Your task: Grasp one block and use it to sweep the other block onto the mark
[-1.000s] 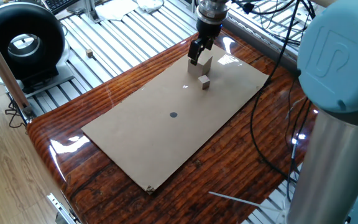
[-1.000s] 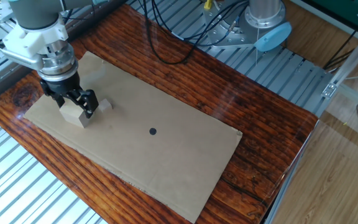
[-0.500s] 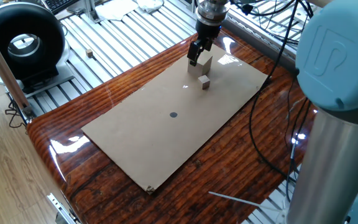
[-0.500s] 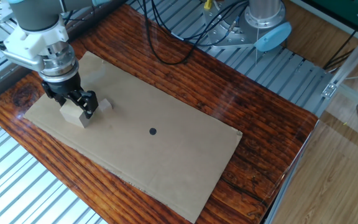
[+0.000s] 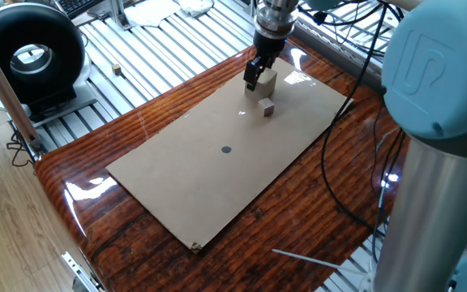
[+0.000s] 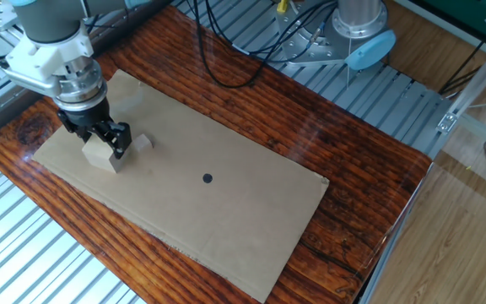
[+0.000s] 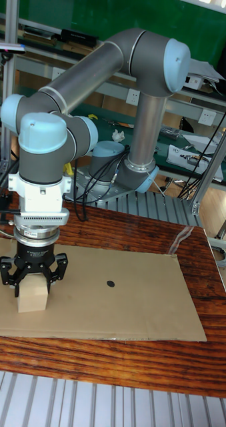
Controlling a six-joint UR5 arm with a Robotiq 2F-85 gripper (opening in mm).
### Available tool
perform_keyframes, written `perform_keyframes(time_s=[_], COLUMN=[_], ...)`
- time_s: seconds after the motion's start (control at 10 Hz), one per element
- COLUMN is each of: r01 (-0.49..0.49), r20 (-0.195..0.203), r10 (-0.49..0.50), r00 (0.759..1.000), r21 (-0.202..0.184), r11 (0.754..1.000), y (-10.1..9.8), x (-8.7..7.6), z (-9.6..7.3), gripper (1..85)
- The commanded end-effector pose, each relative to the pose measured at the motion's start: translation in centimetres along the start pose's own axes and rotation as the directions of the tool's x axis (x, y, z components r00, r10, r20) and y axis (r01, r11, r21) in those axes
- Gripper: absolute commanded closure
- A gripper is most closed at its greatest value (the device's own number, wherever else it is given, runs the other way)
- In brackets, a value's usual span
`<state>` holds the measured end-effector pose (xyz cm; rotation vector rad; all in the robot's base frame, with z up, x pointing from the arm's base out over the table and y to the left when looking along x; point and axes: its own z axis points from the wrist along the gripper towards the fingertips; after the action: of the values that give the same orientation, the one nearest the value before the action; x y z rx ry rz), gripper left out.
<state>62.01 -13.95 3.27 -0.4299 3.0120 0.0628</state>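
My gripper [image 6: 101,140] stands at the cardboard's end, its fingers shut on the sides of the larger tan block [image 6: 99,155], which sits at the cardboard surface. In one fixed view the gripper [image 5: 254,75] and this block [image 5: 267,80] are at the far end. The small block [image 5: 266,108] [image 6: 144,142] lies just beside them, a narrow gap away, on the mark's side. The dark round mark [image 5: 226,149] [image 6: 207,178] [image 7: 111,283] is near the cardboard's middle. In the tall view the gripper [image 7: 33,277] holds the large block [image 7: 31,297]; the small block is hidden there.
Brown cardboard sheet [image 6: 226,228] covers the glossy wooden table [image 5: 298,211]. Black cables [image 5: 335,162] hang over the table's edge by the arm's base [image 5: 436,203]. A black round device [image 5: 31,53] stands off the table on metal slats.
The gripper has sunk very slightly, and the large block has hardly moved. The small block and the mark have not moved.
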Motion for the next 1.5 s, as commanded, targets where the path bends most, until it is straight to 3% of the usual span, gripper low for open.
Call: perform_keyframes(time_s=[0.0, 0.6, 0.9, 1.4], r01=[-0.002, 0.017, 0.016, 0.027], r20=[0.006, 0.009, -0.005, 0.005], r10=[0.002, -0.016, -0.016, -0.027], r00=[1.0, 1.0, 1.0, 1.0], r21=[-0.007, -0.027, -0.034, -0.033], r11=[1.0, 1.0, 0.999, 0.999], y=[0.0, 0.2, 0.2, 0.2], x=[0.3, 1.8, 2.3, 3.4], z=[-0.1, -0.3, -0.6, -0.4], gripper=[23.3, 23.0, 36.7, 36.7])
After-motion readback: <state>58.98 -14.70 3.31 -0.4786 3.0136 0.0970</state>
